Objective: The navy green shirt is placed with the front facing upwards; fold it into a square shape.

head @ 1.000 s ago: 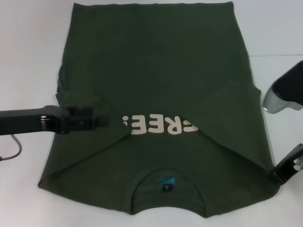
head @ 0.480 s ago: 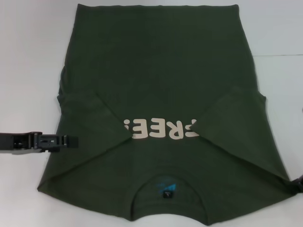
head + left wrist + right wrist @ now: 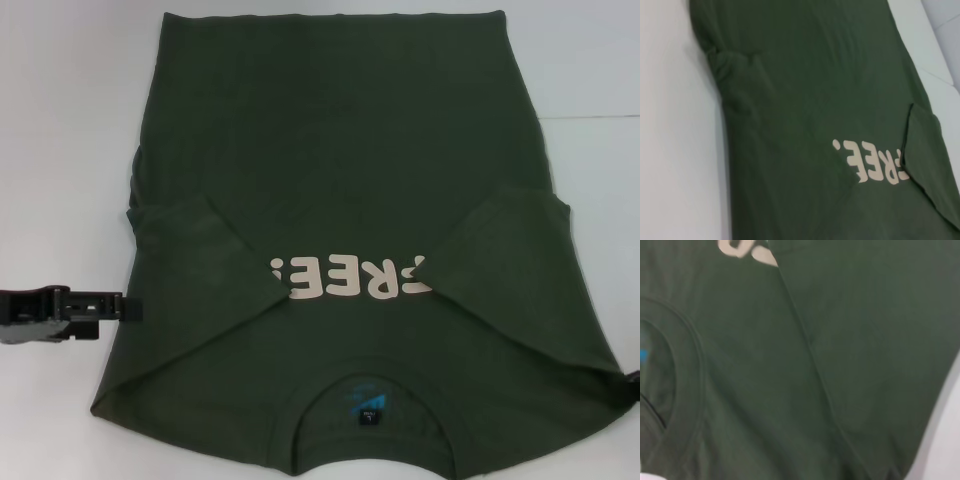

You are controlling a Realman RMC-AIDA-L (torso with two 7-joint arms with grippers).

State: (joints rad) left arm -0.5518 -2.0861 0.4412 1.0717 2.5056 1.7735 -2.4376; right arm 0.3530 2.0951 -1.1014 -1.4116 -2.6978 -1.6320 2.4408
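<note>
While the navy green shirt [image 3: 345,290] lies flat on the white table [image 3: 60,130], front up, with its collar [image 3: 370,408] toward the robot and its hem at the far side, both short sleeves are folded inward over the chest. Each sleeve forms a slanted flap; the left sleeve [image 3: 205,255] reaches the last character of the cream "FREE!" lettering [image 3: 352,280], and the right sleeve [image 3: 505,250] covers the lettering's other end. A small blue label [image 3: 365,398] sits inside the round collar. The left hand [image 3: 128,309] hovers at the shirt's left side edge, level with the lettering, its dark fingers wide open and pointing toward the cloth; nothing is seen between them, and I cannot tell whether the tips touch the fabric. The left wrist view shows the shirt along its length, with bunched folds at its left side edge. Of the right hand [image 3: 633,388] only a dark sliver shows at the shirt's right shoulder corner; its opening cannot be told. The right wrist view is filled with green cloth, the collar curve and the right sleeve's folded edge.
</note>
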